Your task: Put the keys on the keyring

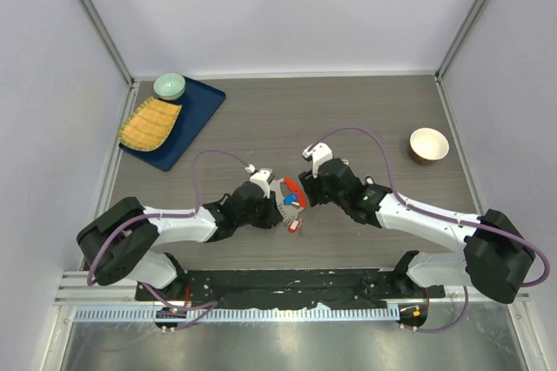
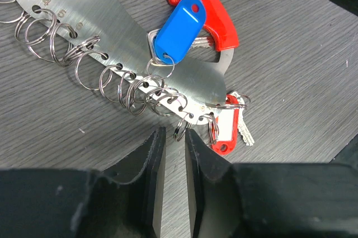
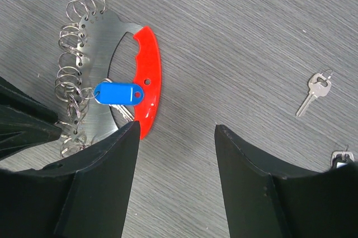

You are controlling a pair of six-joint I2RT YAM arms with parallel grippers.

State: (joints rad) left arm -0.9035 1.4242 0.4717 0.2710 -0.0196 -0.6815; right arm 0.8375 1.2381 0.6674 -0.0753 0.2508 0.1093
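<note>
At the middle of the tabletop (image 1: 348,118), both pincers are poised beside the keyring (image 1: 290,190).
From above, the left pincer (image 1: 283,205) and right pincer (image 1: 306,199) are facing each other across it, the red-headed key (image 1: 296,225) lying at its near edge. Through the left wrist, the left jaws are standing narrowly apart, a small split ring (image 2: 179,132) sitting at their mouth, unclamped; the red-headed key is lying against the last rings, below the blue tag (image 2: 179,31). Through the right wrist, the right jaws are gaping wide over bare wood, and the silver key (image 3: 315,91) is lying loose, well apart from the keyring.
</note>
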